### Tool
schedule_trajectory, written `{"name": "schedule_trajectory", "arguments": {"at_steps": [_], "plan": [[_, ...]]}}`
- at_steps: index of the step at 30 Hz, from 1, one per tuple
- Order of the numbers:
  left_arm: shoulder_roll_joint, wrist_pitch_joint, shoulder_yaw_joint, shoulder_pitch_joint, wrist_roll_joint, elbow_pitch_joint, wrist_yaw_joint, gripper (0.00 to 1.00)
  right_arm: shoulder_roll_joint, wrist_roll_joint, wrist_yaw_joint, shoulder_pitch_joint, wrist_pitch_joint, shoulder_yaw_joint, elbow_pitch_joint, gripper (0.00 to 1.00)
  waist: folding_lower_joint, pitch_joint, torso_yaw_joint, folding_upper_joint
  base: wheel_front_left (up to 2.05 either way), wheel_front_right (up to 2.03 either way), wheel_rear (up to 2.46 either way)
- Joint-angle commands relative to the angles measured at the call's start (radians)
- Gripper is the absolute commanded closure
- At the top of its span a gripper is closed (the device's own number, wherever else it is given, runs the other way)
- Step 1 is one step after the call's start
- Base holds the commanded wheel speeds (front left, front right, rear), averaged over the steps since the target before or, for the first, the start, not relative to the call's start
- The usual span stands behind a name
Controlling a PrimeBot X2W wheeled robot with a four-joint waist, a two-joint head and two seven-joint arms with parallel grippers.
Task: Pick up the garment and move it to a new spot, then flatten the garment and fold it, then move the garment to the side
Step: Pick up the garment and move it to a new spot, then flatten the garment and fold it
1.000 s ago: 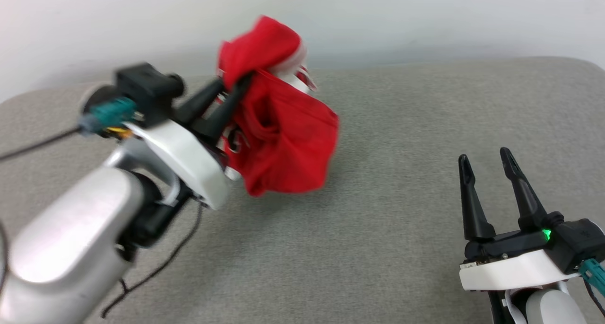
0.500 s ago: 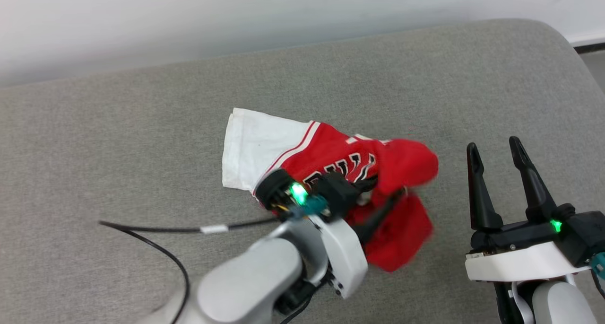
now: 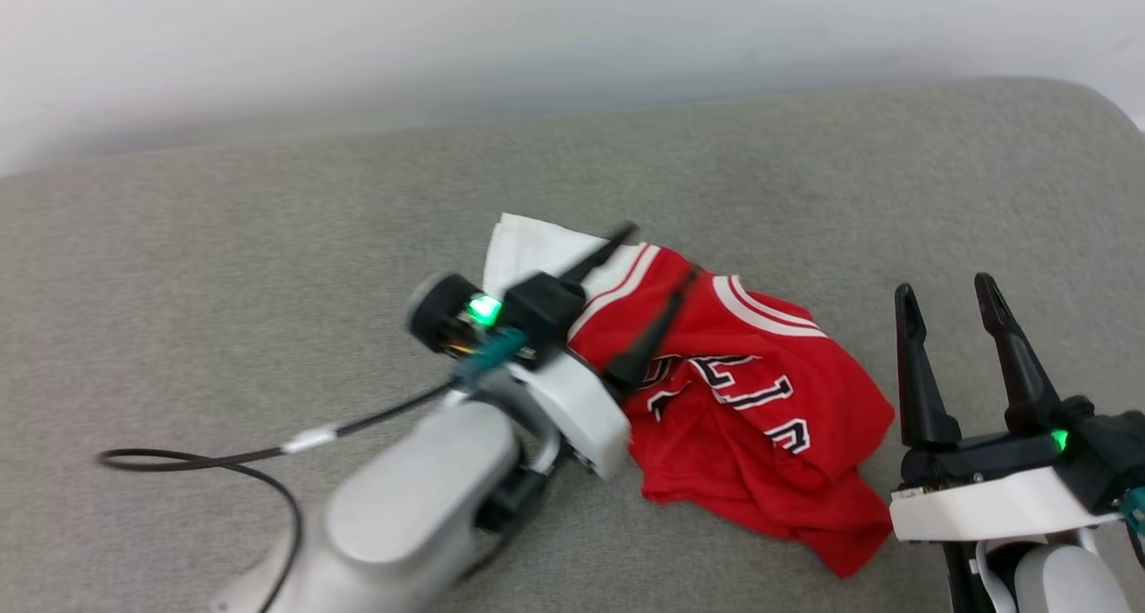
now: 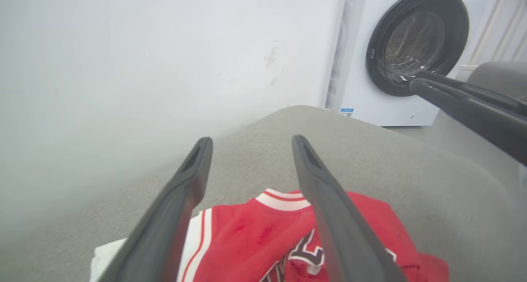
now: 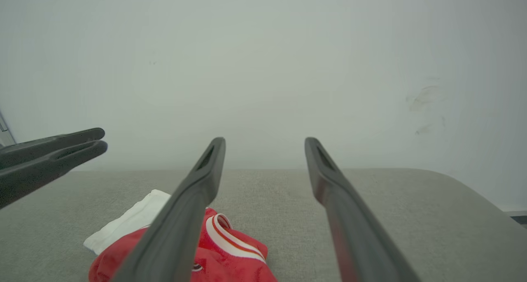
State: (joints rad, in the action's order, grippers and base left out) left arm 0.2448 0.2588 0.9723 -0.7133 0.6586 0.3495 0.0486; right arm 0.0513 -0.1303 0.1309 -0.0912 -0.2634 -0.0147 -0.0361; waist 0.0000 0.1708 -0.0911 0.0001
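Across grey cushion (image 3: 224, 264), saw garment (image 3: 751, 416) lying crumpled. Found left gripper (image 3: 659, 251) spread wide over it, gripping nothing; found right gripper (image 3: 944, 285) likewise parted, empty, just beside it.

Grey woven upholstered cushion (image 3: 805, 174), spread beneath and ahead of the left gripper (image 4: 251, 144) and the right gripper (image 5: 265, 144). White wall (image 3: 537, 31), rising behind the cushion's far edge, with faint scuff marks (image 5: 420, 96) ahead-right of the right gripper. White front-loading washing machine (image 4: 358, 88) with dark round door (image 4: 416, 39), beyond the cushion, ahead-right of the left gripper.
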Motion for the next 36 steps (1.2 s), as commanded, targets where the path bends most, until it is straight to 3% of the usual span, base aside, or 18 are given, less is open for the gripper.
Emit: {"name": "schedule_trajectory", "arguments": {"at_steps": [1,9,14,23,30,36], "plan": [[0.026,0.006,-0.033,0.015,-0.016,-0.015,0.017,0.0,-0.002,0.009,0.0,0.017,-0.002,0.002,0.001,0.0,0.0,-0.035,0.037,-0.0001,0.0,0.0,0.0],[0.147,0.006,-0.303,0.168,-0.121,-0.161,0.116,0.0,-0.001,0.025,0.0,0.05,-0.002,0.021,0.005,0.0,0.0,-0.093,0.115,-0.0001,0.0,0.0,0.0],[0.165,0.007,-0.452,0.343,-0.18,-0.238,0.149,0.0,-0.002,0.016,0.0,0.083,-0.002,0.042,-0.004,0.0,0.0,-0.129,0.147,-0.0001,0.0,0.0,0.0],[0.092,0.007,-0.616,0.651,-0.281,-0.341,0.076,0.0,-0.001,0.011,0.0,0.125,-0.002,0.045,-0.011,0.0,0.0,-0.162,0.166,-0.0001,0.0,0.0,0.0],[0.023,0.007,-0.666,0.711,-0.344,-0.331,0.013,0.0,-0.002,0.006,0.0,0.12,-0.002,0.04,-0.015,0.0,0.0,-0.155,0.162,-0.0001,0.0,0.0,0.0],[0.008,0.007,-0.706,0.689,-0.376,-0.305,-0.016,0.0,-0.002,0.004,0.0,0.108,-0.002,0.038,-0.015,0.0,0.0,-0.138,0.134,-0.0001,0.0,0.0,0.0]]}}
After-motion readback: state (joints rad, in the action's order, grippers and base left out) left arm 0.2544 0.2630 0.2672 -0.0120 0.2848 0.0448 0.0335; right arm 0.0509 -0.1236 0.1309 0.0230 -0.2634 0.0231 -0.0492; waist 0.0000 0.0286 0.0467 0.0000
